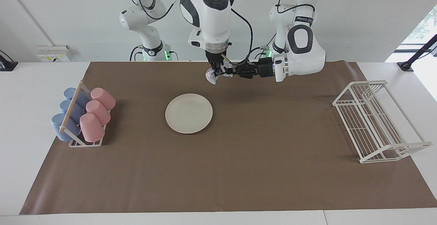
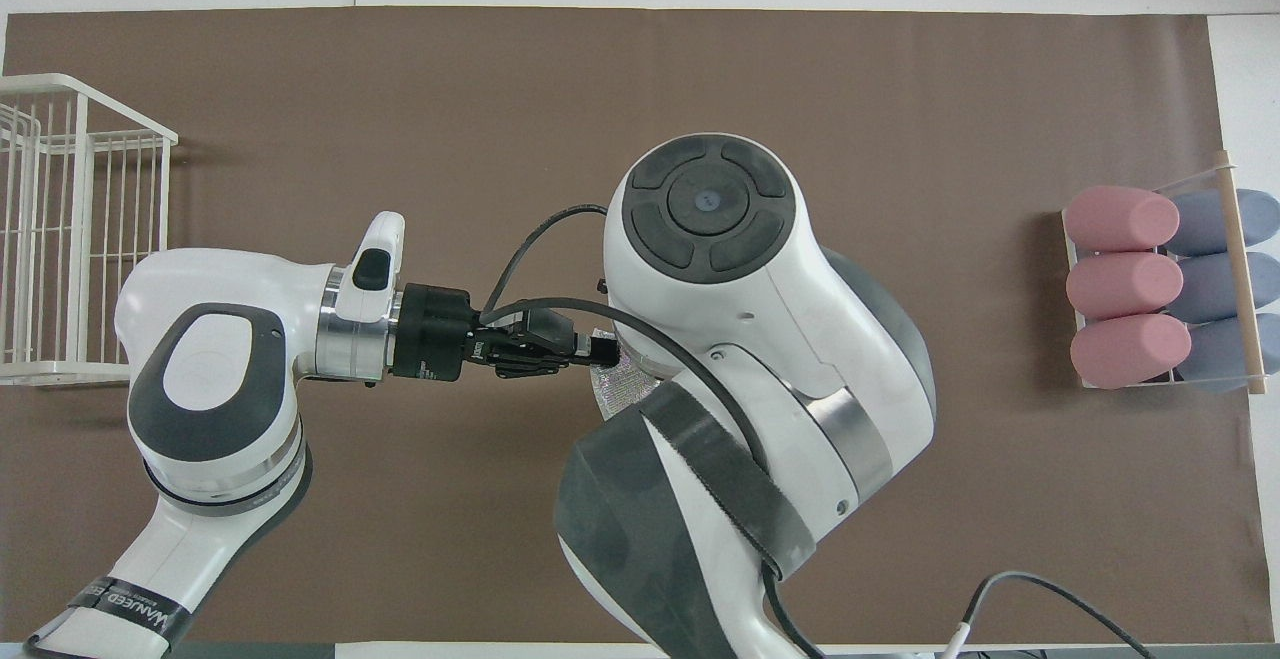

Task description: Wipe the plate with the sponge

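The cream-white plate (image 1: 188, 113) lies flat on the brown mat, nearer the right arm's end; in the overhead view the right arm hides it. The silvery speckled sponge (image 1: 212, 76) hangs in the air over the mat between the plate and the robots. A corner of it shows in the overhead view (image 2: 615, 391). My left gripper (image 1: 228, 71) reaches in level and is shut on one end of the sponge; it also shows in the overhead view (image 2: 597, 351). My right gripper (image 1: 216, 70) points straight down onto the same sponge.
A rack with pink cups (image 1: 97, 113) and blue cups (image 1: 70, 113) stands at the right arm's end of the mat. A white wire rack (image 1: 375, 122) stands at the left arm's end. The brown mat (image 1: 239, 170) covers most of the table.
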`<state>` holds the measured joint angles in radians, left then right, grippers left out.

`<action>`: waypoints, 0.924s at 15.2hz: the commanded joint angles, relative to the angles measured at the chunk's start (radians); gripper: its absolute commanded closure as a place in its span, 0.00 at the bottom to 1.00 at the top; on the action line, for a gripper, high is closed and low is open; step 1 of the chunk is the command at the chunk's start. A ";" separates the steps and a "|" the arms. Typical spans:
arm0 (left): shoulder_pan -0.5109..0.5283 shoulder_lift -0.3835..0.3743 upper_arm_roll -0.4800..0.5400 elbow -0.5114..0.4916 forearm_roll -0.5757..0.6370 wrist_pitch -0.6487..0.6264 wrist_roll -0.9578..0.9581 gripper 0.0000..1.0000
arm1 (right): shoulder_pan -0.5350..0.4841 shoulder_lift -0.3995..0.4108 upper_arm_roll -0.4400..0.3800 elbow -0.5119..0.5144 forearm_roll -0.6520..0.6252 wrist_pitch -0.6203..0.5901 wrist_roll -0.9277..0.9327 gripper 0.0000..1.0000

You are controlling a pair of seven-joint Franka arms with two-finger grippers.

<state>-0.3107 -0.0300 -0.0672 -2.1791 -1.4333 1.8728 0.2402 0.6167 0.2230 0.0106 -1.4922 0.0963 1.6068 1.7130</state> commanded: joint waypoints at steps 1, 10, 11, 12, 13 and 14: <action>-0.021 -0.041 0.012 -0.037 -0.022 0.017 -0.019 1.00 | 0.000 0.015 0.006 0.017 -0.023 -0.004 0.013 0.95; 0.013 -0.041 0.017 -0.041 -0.019 0.011 -0.041 1.00 | -0.017 0.007 0.006 0.010 -0.020 -0.018 -0.039 0.00; 0.024 -0.041 0.017 -0.041 -0.016 0.008 -0.042 1.00 | -0.035 -0.001 0.003 0.010 -0.013 -0.028 -0.091 0.00; 0.025 -0.041 0.018 -0.042 -0.015 0.008 -0.042 1.00 | -0.057 -0.011 0.003 0.010 -0.009 -0.045 -0.142 0.00; 0.030 -0.041 0.018 -0.041 -0.012 0.009 -0.044 1.00 | -0.070 -0.017 0.003 0.010 -0.009 -0.060 -0.194 0.00; 0.038 -0.041 0.018 -0.042 -0.010 0.009 -0.042 1.00 | -0.087 -0.034 0.002 0.006 -0.009 -0.080 -0.272 0.00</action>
<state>-0.2898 -0.0311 -0.0466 -2.1805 -1.4353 1.8727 0.2065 0.5698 0.2206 0.0066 -1.4879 0.0962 1.5678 1.5588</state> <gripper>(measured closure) 0.960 0.000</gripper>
